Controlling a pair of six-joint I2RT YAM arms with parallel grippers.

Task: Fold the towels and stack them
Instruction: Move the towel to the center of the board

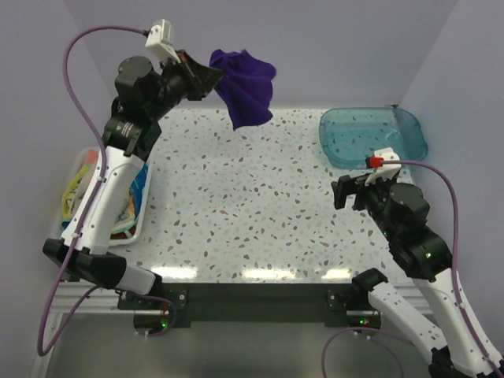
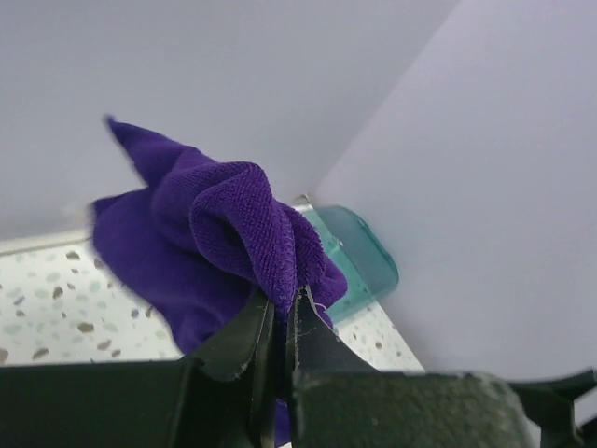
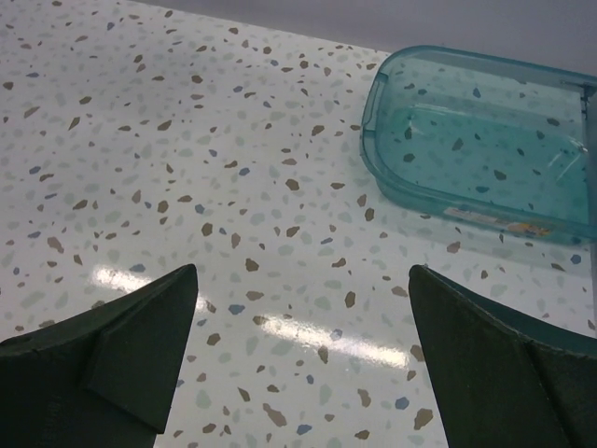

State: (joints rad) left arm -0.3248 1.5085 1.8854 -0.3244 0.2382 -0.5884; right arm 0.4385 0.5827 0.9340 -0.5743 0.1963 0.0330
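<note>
Hanging at upper middle of the overhead view, the purple towel (image 1: 248,94) was pinched (bunched, tail dangling) by the left gripper (image 1: 214,76); the right gripper (image 1: 340,194), lower right, was held spread.

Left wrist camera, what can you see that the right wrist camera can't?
Only the left wrist camera shows the purple towel, bunched up and pinched in the shut left claw. Only the right wrist camera shows the open right claw, holding nothing. Both show the speckled table and the see-through blue-green tub.
</note>
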